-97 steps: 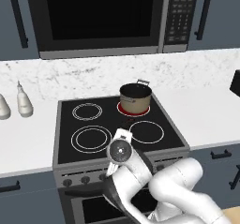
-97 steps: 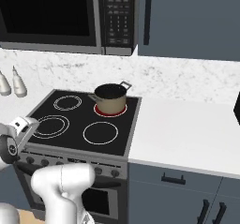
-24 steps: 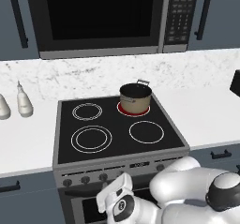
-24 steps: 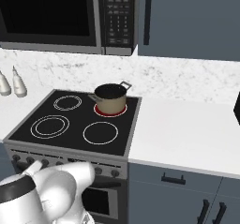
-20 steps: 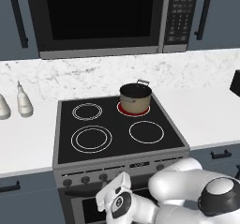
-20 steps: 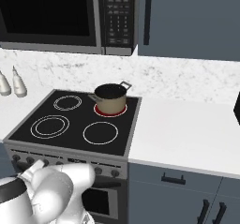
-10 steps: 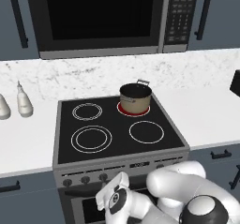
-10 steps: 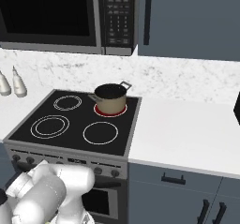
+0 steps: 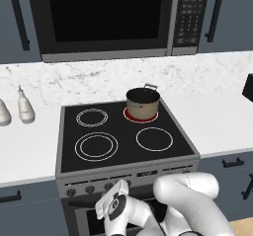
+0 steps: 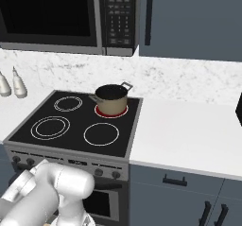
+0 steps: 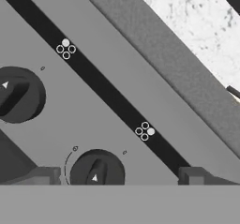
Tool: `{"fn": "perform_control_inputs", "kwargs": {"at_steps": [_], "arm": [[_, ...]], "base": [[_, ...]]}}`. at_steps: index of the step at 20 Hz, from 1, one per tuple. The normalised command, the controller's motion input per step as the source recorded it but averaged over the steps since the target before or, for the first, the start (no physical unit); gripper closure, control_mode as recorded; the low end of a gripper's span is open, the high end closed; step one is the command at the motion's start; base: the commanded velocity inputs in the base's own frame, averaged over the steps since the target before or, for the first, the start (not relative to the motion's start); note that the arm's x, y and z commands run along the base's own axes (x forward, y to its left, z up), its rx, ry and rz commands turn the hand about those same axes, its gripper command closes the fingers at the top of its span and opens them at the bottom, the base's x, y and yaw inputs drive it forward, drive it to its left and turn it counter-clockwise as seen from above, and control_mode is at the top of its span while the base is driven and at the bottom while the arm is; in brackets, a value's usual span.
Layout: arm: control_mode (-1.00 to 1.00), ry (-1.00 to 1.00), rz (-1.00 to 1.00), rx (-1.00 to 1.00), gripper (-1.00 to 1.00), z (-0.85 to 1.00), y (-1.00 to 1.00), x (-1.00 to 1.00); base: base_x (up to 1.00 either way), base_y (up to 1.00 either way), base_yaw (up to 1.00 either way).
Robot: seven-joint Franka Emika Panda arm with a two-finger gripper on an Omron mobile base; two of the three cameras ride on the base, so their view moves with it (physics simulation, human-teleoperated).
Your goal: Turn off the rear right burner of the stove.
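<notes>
Now lining up: the pincer (image 11: 117,176) is spread around a knob (image 11: 96,172) on the stove (image 9: 123,173); next, pinch and twist it.

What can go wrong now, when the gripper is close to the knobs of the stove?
1. Two knobs sit close together: the open gripper brackets the lower knob, but the other knob is near, so the wrong one could be turned.
2. The rear right burner glows red under the pot; a wrong choice leaves it heating.
</notes>
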Motion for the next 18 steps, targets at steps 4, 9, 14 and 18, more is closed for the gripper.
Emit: {"fn": "perform_control_inputs", "kwargs": {"at_steps": [4, 9, 14, 18], "arm": [[-1.0, 0.0, 0.0, 0.0, -1.0, -0.03, 0.09, 0.08], [-1.0, 0.0, 0.02, 0.0, -1.0, -0.28, 0.0, 0.0], [-1.0, 0.0, 0.01, 0.0, -1.0, -0.17, 0.0, 0.02], [-1.0, 0.0, 0.0, 0.0, -1.0, 0.0, 0.0, 0.2]], "base": [[0.0, 0.0, 0.0], [0.0, 0.0, 0.0], [0.0, 0.0, 0.0], [0.0, 0.0, 0.0]]}}
